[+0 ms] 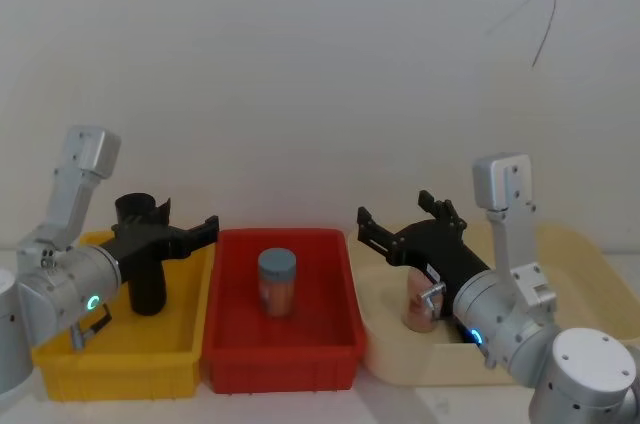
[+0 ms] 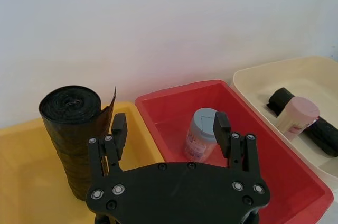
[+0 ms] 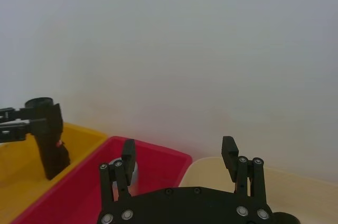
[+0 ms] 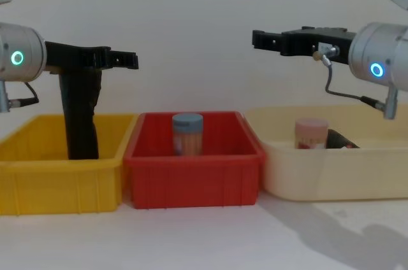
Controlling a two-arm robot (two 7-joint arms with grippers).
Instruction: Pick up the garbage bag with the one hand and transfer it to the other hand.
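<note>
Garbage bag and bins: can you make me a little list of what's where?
garbage bag: standing upright in the yellow bin
left gripper: open, beside the bag's top, not holding it
right gripper: open, above the cream bin
red bin: blue-capped jar
cream bin: pink-capped bottle, black roll lying down

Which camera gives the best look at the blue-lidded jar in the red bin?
The head view: the jar stands fully visible. The chest view hides its base behind the red bin wall; in the left wrist view the left gripper partly overlaps it.
</note>
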